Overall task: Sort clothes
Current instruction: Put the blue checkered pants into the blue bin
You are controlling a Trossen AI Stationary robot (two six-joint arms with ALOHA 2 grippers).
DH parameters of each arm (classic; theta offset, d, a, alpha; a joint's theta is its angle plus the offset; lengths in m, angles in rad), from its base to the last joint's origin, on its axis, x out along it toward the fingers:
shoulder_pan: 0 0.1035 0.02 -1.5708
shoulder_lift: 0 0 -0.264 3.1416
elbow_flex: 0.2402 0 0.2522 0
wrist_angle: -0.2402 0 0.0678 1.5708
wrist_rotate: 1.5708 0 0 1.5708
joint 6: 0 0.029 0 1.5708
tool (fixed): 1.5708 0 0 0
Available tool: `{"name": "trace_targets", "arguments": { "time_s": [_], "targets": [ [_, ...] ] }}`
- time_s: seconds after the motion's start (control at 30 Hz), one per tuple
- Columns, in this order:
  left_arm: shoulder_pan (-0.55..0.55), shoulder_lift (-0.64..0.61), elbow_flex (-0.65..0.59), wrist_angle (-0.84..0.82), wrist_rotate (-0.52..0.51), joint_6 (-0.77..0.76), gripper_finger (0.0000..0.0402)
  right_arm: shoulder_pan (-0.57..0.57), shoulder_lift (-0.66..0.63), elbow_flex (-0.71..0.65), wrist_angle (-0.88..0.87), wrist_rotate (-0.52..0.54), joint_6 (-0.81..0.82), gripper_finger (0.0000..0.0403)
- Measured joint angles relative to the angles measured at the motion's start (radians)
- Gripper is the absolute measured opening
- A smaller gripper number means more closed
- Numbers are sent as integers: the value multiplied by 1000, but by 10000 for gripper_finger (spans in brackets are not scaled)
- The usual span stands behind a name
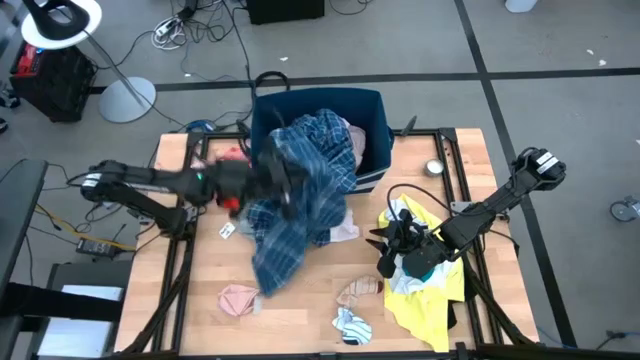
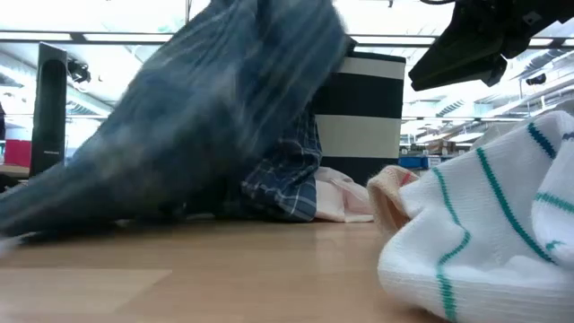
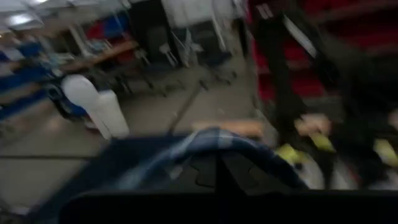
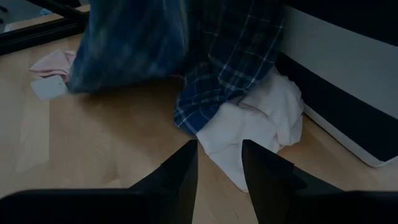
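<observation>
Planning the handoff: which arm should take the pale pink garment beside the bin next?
Right. Its gripper, fingers open, points at the pale pink garment; the left gripper is busy lifting the blue plaid shirt.

Count, placed relative to the navy bin point(image 1: 372, 120):

- 1 bin, at the counter's point(image 1: 190, 310) far edge.
- 1 blue plaid shirt point(image 1: 300, 190), draped from the bin's front down onto the counter.
- 1 pale pink/white piece point(image 4: 249, 130) just in front of the bin, under the plaid.
- 1 yellow shirt point(image 1: 430, 300), in front and to the right of the bin.
- 1 pink piece point(image 1: 238, 298), well in front of the bin.
- 1 peach-toned piece point(image 1: 358, 290), in front of the bin.
- 1 white piece with teal stripes point(image 1: 352, 325), farthest from the bin.
- 2 arms, 2 claws: left claw point(image 1: 275, 180) at the bin's front-left, right claw point(image 1: 385, 245) in front-right.
</observation>
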Motion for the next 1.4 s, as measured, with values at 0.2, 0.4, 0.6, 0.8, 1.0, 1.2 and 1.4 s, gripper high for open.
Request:
{"name": "trace_targets", "arguments": {
  "time_s": [0.2,0.4,0.6,0.8,1.0,1.2,1.4],
  "targets": [
    [186,57,239,-27,67,62,0,0,0,0,-7,0,-2,126],
    [336,167,422,-36,64,94,0,-2,0,0,-11,1,-2,126],
    [414,250,499,-219,63,93,0,-2,0,0,-20,1,-2,126],
    [425,321,499,-554,65,43,0,-2,0,0,-24,1,-2,126],
    [425,422,499,-699,173,-23,0,-2,0,0,-26,0,-2,126],
    [425,530,498,-683,281,-86,9,-2,0,0,-25,0,-1,126],
    [445,612,498,-670,322,-169,51,-2,0,0,-26,0,-1,126]
  ]
}}
